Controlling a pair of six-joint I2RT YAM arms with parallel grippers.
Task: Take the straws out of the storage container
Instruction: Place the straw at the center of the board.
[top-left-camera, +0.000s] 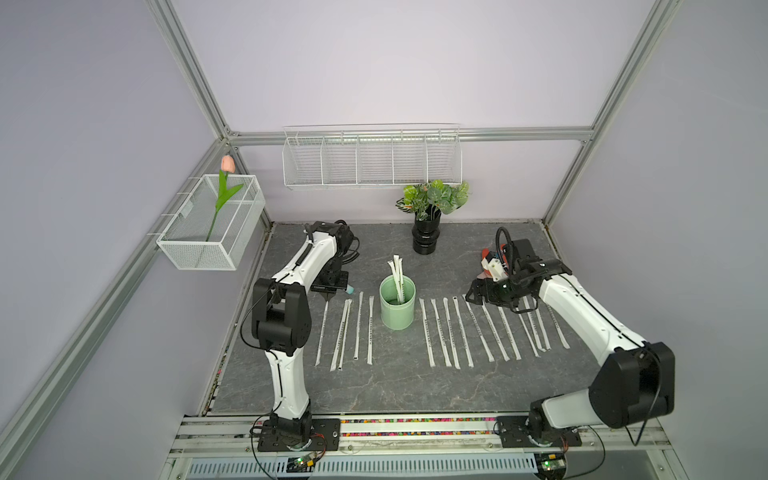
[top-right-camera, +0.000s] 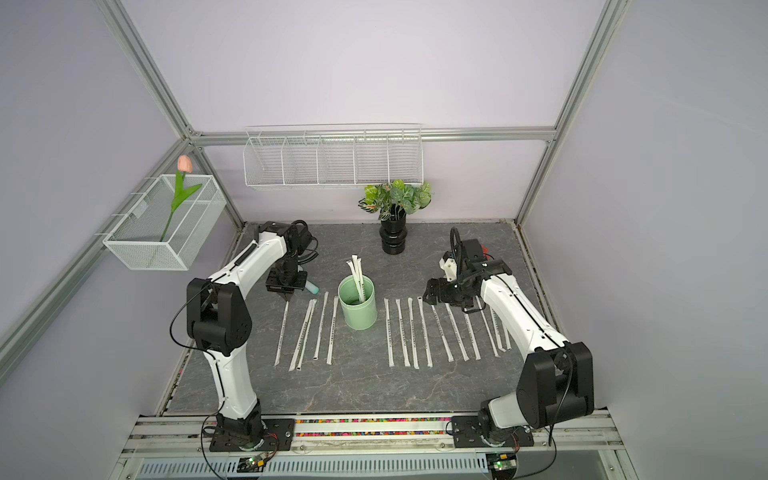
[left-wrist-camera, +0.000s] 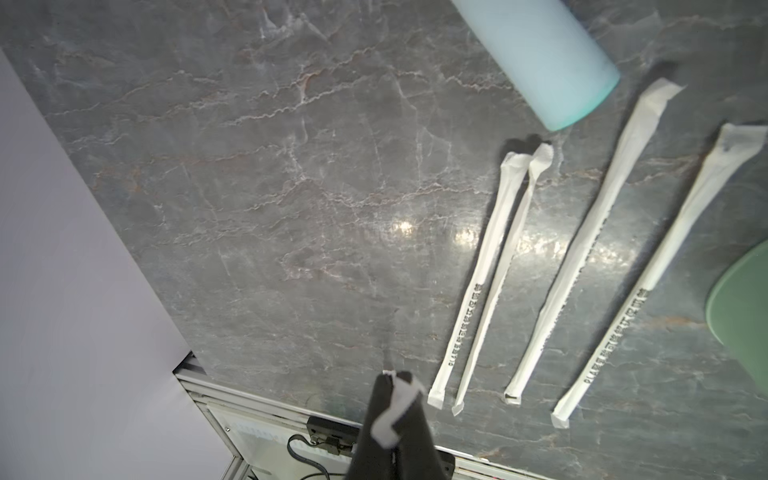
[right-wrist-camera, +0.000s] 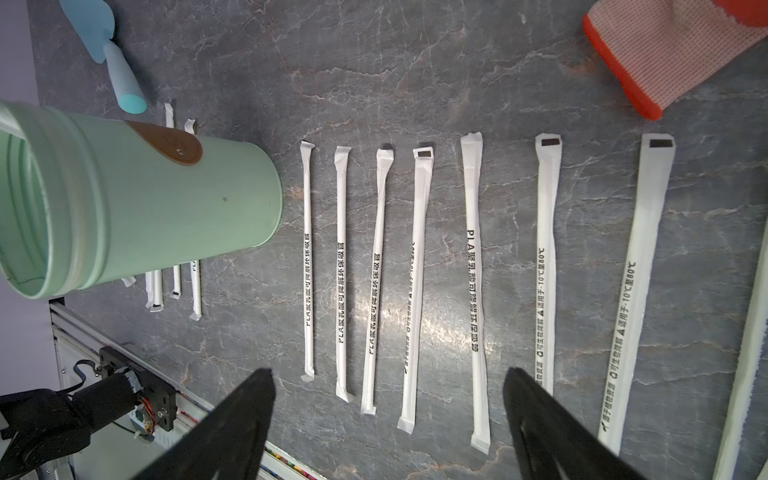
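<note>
The storage container (top-left-camera: 397, 309) (top-right-camera: 357, 307) is a mint-green cup standing mid-table, with a few straws (top-left-camera: 397, 274) sticking up out of it. Several more wrapped straws lie in a row on its left (top-left-camera: 357, 328) and a longer row on its right (top-left-camera: 457, 332) (right-wrist-camera: 473, 266). My left gripper (top-left-camera: 328, 297) (left-wrist-camera: 392, 376) points down at the far end of the leftmost straw (top-left-camera: 322, 332), shut on its white paper tip. My right gripper (top-left-camera: 473, 297) (right-wrist-camera: 388, 374) hovers open over the right row with nothing between its fingers.
A black vase with green leaves (top-left-camera: 426, 237) stands behind the cup. A light-blue tool handle (top-left-camera: 351, 289) (left-wrist-camera: 540, 54) lies by the left gripper. An orange-and-pink glove (right-wrist-camera: 665, 54) lies behind the right row. White wire baskets (top-left-camera: 370, 160) hang on the walls.
</note>
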